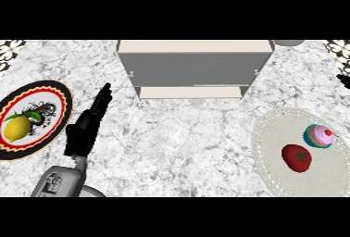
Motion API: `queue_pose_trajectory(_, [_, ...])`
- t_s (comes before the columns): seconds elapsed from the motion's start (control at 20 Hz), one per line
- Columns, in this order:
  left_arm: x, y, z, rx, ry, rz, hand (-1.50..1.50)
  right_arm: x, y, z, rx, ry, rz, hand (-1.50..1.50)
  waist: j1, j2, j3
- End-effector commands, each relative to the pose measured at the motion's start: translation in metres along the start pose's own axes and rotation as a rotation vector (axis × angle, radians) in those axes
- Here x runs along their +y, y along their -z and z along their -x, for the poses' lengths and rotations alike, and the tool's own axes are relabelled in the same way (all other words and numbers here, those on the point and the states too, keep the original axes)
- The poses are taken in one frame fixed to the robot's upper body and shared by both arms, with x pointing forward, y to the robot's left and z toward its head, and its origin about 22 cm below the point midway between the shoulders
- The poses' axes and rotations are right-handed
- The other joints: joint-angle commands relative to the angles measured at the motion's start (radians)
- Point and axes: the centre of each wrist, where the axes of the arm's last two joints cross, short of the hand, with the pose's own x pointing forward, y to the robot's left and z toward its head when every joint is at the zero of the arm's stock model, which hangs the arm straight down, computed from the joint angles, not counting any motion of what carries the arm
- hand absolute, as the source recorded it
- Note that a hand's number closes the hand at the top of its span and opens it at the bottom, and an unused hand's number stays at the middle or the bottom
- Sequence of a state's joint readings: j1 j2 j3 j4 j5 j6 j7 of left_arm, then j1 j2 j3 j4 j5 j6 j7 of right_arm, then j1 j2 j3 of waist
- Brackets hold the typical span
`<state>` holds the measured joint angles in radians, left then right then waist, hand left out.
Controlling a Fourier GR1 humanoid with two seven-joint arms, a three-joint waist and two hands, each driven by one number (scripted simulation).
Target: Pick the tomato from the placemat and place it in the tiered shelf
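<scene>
One tomato [296, 158], one cupcake [319, 136], one lemon [17, 128], one plate [53, 92], one placemat [273, 152] and one tiered shelf [195, 69] are in my view on the marble counter [178, 148]. The placemat is a pale oval at the right side of the counter and holds two things: the red tomato, lying near its middle, and the cupcake with pink frosting and a red topping, just beside the tomato on the far side and toward the right. The tomato and the cupcake sit close together; I cannot tell whether they touch. The plate is at the left side of the counter, with a dark patterned rim, and holds one yellow lemon on its left part. The tiered shelf stands at the far edge of the counter, between the plate and the placemat, with a pale top board and a lower pale board showing beneath a grey panel; nothing shows on either board. Both of my hands are in view: just the tip of my right hand, at the far right edge, and my left hand [85, 127], coming in from the lower left, just right of the plate. Its fingers are straight and together, pointing away toward the shelf, and they hold nothing. The tomato is well apart from this hand, across the counter.
</scene>
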<state>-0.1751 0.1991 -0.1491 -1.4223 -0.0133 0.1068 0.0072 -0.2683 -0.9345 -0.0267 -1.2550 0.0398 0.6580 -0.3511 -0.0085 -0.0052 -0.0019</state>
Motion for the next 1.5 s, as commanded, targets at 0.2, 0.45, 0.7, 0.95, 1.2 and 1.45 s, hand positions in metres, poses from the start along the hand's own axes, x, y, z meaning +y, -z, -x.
queue_pose_trajectory(0.2, [-0.002, 0.006, -0.002, -0.003, 0.002, -0.014, 0.0, 0.016, -0.004, -0.055, 0.097, -0.221, -0.091, -1.5, -0.008, 0.002, 0.001])
queue_pose_trajectory(0.45, [0.003, 0.009, -0.002, 0.007, -0.011, -0.005, 0.0, 0.034, -0.023, -0.052, 0.108, -0.2, -0.064, -1.5, -0.001, 0.004, 0.001])
queue_pose_trajectory(0.7, [-0.012, -0.025, 0.004, 0.006, -0.004, 0.002, 0.0, 0.052, -0.043, -0.053, 0.102, -0.212, -0.053, -1.5, 0.0, 0.002, 0.002])
queue_pose_trajectory(0.95, [-0.003, 0.003, 0.002, -0.009, -0.015, 0.007, 0.0, 0.063, -0.024, -0.059, 0.111, -0.215, -0.003, -1.5, 0.004, 0.005, 0.002])
queue_pose_trajectory(1.2, [0.0, 0.002, -0.002, -0.012, -0.003, 0.01, 0.0, 0.075, -0.018, -0.07, 0.12, -0.215, -0.01, -1.5, 0.006, 0.005, 0.002])
queue_pose_trajectory(1.45, [0.002, -0.006, -0.001, -0.011, -0.013, 0.01, 0.0, 0.078, -0.026, -0.063, 0.146, -0.216, -0.029, -1.5, 0.007, 0.004, 0.002])
